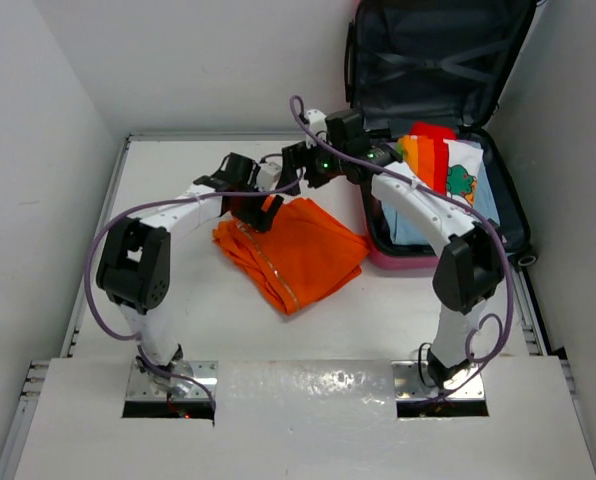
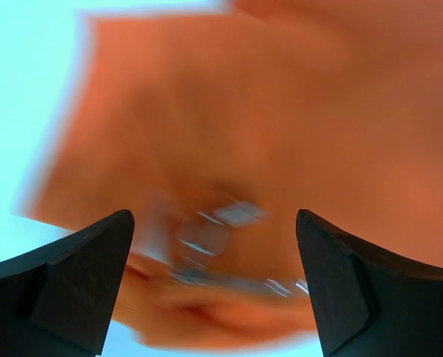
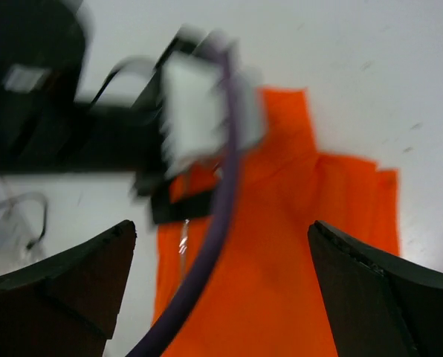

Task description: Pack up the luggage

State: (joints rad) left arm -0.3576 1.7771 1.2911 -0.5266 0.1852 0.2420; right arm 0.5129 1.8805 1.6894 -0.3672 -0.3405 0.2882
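The open luggage point(image 1: 508, 215) stands at the back right, its dark lined lid point(image 1: 433, 60) upright against the wall. A rainbow-striped garment point(image 1: 428, 155) and a white one with a green print point(image 1: 465, 180) lie inside. A folded orange garment point(image 1: 298, 250) with a reflective strip lies on the table left of the case. My left gripper point(image 1: 261, 215) is open, low over the garment's far left edge, which fills the left wrist view point(image 2: 281, 134). My right gripper point(image 1: 300, 165) is open and empty, above the table just beyond the orange garment point(image 3: 296, 253), close to the left wrist.
White walls close the table on the left, back and right. The purple cable point(image 3: 207, 253) of an arm crosses the right wrist view. The left arm's wrist point(image 3: 132, 126) shows blurred there, between my right gripper and the orange garment.
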